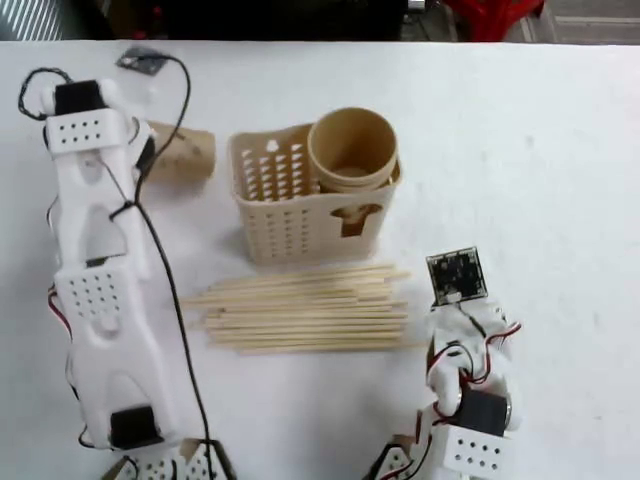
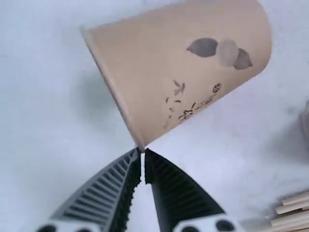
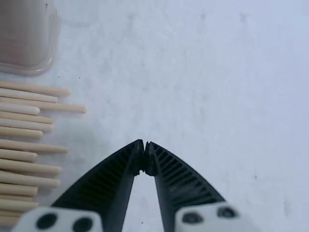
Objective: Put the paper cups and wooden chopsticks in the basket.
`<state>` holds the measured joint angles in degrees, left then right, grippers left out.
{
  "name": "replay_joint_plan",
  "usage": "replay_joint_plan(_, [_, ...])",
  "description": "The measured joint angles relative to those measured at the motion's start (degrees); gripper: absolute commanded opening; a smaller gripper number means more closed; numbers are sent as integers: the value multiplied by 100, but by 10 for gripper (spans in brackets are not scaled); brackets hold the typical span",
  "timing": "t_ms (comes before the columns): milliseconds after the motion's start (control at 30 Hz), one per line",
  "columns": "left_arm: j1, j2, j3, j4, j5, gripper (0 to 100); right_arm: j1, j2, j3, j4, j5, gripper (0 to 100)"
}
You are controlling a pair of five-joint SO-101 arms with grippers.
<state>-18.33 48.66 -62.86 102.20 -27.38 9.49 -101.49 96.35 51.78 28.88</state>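
Observation:
One paper cup (image 1: 186,154) lies on its side left of the basket; in the left wrist view this cup (image 2: 183,67) has its rim right at the tips of my left gripper (image 2: 143,153), which is shut, both fingers (image 2: 169,188) showing in front of the cup. A second paper cup (image 1: 352,150) stands upright inside the cream basket (image 1: 290,230). The wooden chopsticks (image 1: 300,310) lie in a loose pile in front of the basket. My right gripper (image 3: 144,157) is shut over bare table beside the chopstick ends (image 3: 29,135), with the basket's corner (image 3: 24,43) beyond.
The small grey square part (image 1: 143,60) at the back left near the table's far edge is the left arm's wrist camera board. A black cable (image 1: 170,280) runs along the left arm. The white table (image 1: 540,180) stretches open to the right of the basket.

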Motion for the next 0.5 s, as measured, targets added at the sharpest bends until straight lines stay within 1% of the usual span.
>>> replay_joint_plan(333, [0, -1064, 35, 0, 0, 23, 0, 0, 0, 0, 0, 21])
replay_joint_plan(500, [0, -1934, 35, 0, 0, 23, 0, 0, 0, 0, 0, 21])
